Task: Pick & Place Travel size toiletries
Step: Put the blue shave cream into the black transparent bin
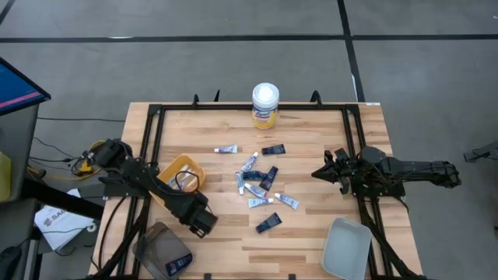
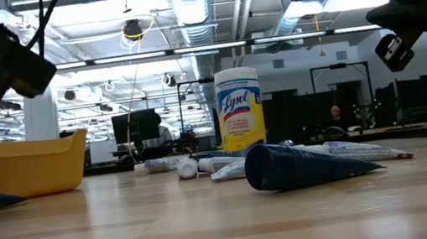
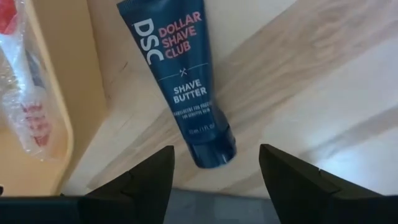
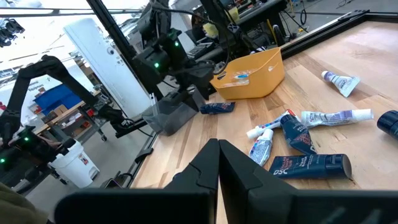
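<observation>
Several small white tubes and navy tubes (image 1: pixel 261 183) lie scattered flat on the middle of the wooden table. They also show in the right wrist view as a cluster (image 4: pixel 298 134). One navy "Shave Butter" tube (image 3: pixel 180 81) lies flat on the table beside the yellow bin. My left gripper (image 1: pixel 201 222) hovers over this tube, open, its fingers (image 3: pixel 155 174) standing on either side of the cap end without touching it. My right gripper (image 1: pixel 317 174) is shut and hangs above the table's right side, clear of the tubes.
A yellow canister with a white lid (image 1: pixel 265 105) stands at the far edge. A yellow bin (image 1: pixel 167 173) holding a plastic-wrapped item sits near the left arm. A grey container (image 1: pixel 152 245) is at the near left and a pale tray (image 1: pixel 346 247) at the near right. Black rails border the table.
</observation>
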Available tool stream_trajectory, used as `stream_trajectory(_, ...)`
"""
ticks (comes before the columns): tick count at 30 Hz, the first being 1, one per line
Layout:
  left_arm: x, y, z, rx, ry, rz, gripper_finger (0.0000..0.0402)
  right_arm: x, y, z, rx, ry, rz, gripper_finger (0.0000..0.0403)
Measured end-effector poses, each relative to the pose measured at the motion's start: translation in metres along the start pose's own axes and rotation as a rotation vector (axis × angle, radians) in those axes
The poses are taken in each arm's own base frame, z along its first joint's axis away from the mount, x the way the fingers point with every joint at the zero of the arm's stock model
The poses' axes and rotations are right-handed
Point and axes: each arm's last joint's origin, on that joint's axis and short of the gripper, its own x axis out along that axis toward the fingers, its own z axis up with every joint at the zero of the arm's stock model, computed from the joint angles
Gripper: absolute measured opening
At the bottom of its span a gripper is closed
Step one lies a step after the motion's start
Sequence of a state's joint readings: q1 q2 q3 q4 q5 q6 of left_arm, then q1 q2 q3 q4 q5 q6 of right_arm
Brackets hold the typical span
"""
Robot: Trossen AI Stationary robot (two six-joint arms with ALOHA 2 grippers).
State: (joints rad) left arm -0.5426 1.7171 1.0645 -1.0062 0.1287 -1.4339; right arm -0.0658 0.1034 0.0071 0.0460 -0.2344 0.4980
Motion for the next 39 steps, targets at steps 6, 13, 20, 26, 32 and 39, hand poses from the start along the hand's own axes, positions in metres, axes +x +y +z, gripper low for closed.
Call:
stream_trajectory(6,0.018,-0.005,0.003,-0.009,0.009,0.063,0.023,0.0,0.0,0.0,0.0,0.0,0.0,0.0)
stream_trajectory(13,0.026,-0.008,0.005,-0.006,0.01,0.082,0.0223,0.0,0.0,0.0,0.0,0.0,0.0,0.0)
stream_trajectory(20,0.026,-0.01,0.005,-0.003,0.001,0.065,0.0151,0.0,0.0,0.0,0.0,0.0,0.0,0.0)
stream_trajectory(26,0.026,-0.011,0.005,0.0,0.0,0.059,0.012,0.0,0.0,0.0,0.0,0.0,0.0,0.0)
stream_trajectory(32,0.017,-0.013,0.006,0.018,-0.002,-0.02,0.0127,0.0,0.0,0.0,0.0,0.0,0.0,0.0)
stream_trajectory(39,-0.025,0.0,-0.001,0.044,-0.056,-0.188,0.0112,0.0,0.0,0.0,0.0,0.0,0.0,0.0)
